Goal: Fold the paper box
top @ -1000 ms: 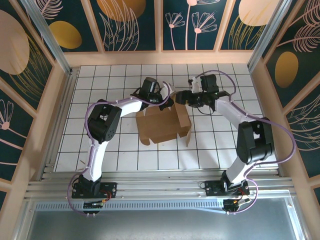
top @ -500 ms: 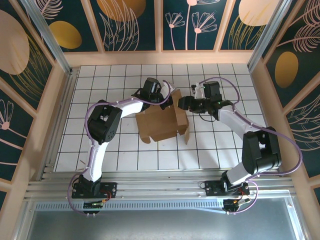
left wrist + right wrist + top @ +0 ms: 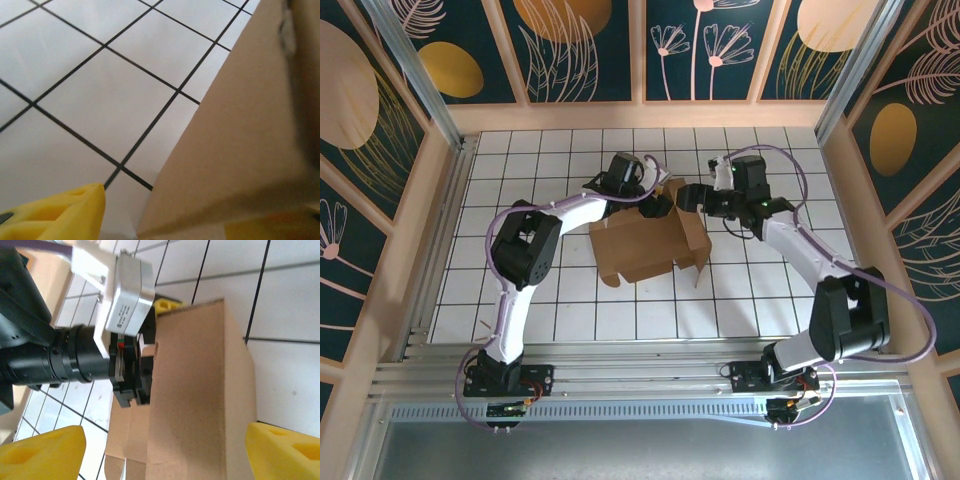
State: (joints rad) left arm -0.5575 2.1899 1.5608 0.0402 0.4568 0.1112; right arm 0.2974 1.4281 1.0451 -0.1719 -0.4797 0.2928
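Top external view first: where did we find the box?

We found the box (image 3: 645,245) near the middle of the table (image 3: 570,320). It was brown and half folded, with walls standing up and small tabs at its near edge. One flap (image 3: 670,195) stood up at its far right corner.

And the two claws, where were they?

Both met at that far corner. We saw the left claw (image 3: 658,197) reaching from the left and the right claw (image 3: 686,196) reaching from the right. They were just beside each other, with the flap between them.

Was the left claw closed on something?

No, we judged it open. On the left wrist view one yellow finger (image 3: 55,212) sat at the bottom left, and bare table showed between it and the cardboard wall. The other finger was only an orange blur under the cardboard, so we could not tell if it touched.

And the right claw?

It was open wide and held nothing. On the right wrist view its two yellow fingers (image 3: 40,452) stood far apart at the bottom corners, and a cardboard panel ran between them. The panel's edge came very near the finger at the bottom right, but we could not tell if they touched. Beside the panel we saw the black body of the left claw, close against the cardboard.
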